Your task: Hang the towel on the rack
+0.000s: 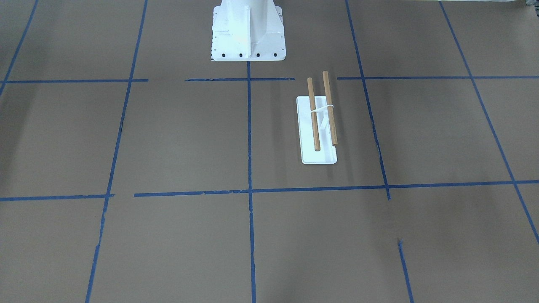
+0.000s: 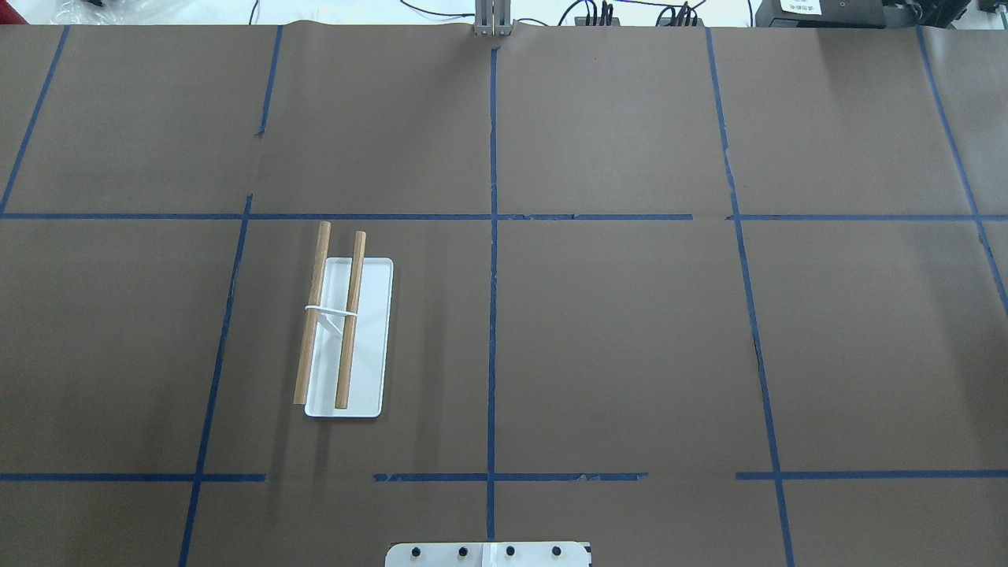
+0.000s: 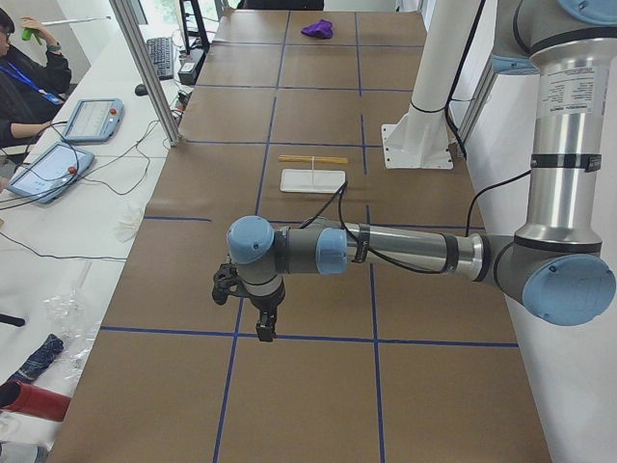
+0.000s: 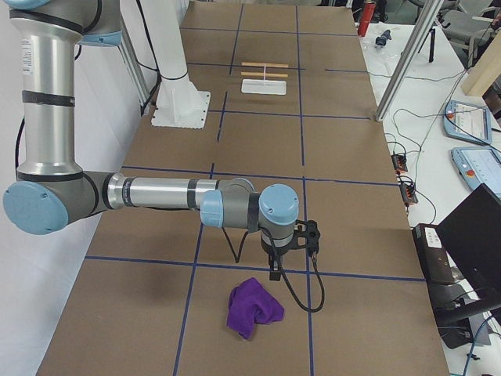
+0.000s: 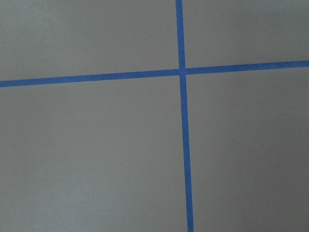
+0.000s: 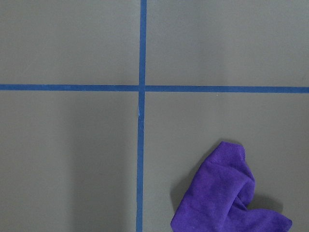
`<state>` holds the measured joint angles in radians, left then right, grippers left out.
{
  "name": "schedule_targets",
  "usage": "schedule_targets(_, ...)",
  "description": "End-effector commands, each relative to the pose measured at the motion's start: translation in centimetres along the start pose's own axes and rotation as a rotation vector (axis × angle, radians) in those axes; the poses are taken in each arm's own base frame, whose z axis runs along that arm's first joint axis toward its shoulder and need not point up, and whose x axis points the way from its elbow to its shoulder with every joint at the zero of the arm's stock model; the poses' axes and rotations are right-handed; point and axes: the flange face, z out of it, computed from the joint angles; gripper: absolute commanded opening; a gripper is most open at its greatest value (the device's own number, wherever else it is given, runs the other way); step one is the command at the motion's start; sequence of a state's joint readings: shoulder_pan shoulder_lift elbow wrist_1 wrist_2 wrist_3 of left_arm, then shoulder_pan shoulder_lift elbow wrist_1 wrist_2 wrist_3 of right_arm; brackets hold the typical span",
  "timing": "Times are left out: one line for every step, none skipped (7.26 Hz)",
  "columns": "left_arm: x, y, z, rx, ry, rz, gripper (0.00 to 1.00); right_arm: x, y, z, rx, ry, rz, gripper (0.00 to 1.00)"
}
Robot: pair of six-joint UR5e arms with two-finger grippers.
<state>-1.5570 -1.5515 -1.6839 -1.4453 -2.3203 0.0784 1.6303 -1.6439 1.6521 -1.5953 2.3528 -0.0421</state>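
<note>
Two grippers (how far open, I cannot tell): the right gripper hovers near the crumpled towel, not touching it. The rack stands well beyond, toward the left gripper.

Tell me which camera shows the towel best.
The exterior right view: the towel lies there whole, crumpled on the table, near and unobstructed. The right wrist view shows it closer, but cut by the frame's edge. Exterior left shows a tiny far purple lump. The other three miss it.
</note>
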Motion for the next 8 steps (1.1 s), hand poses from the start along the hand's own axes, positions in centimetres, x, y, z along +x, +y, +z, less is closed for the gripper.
schedule_targets(0.4,0.0,-0.3,0.008,0.020,0.004,1.00,3.4,1.2,4.7,-0.036,-0.101,0.036,1.00)
schedule_targets(0.7,0.1,-0.6,0.014,0.020,0.010,1.00,6.3,3.1,7.7,0.021,-0.098,-0.022,1.00)
schedule_targets(1.0,0.2,-0.9,0.021,0.019,0.016,1.00,8.2,5.1,9.8,0.073,-0.093,-0.087,1.00)
schedule_targets(1.2,0.3,-1.2,0.027,0.019,0.021,1.00,8.5,6.3,11.9,0.054,-0.063,-0.123,1.00)
schedule_targets(1.2,0.3,-1.4,0.031,0.018,0.021,1.00,7.6,6.1,13.6,0.015,0.003,-0.165,1.00)
schedule_targets(1.4,0.3,-1.6,0.034,0.018,0.025,1.00,6.8,6.1,14.7,-0.013,0.011,-0.188,1.00)
schedule_targets(1.6,0.3,-2.0,0.042,0.017,0.030,1.00,6.8,6.2,15.1,-0.023,0.020,-0.191,1.00)
schedule_targets(1.6,0.3,-2.0,0.043,0.017,0.029,1.00,7.4,6.4,15.4,-0.028,0.060,-0.187,1.00)
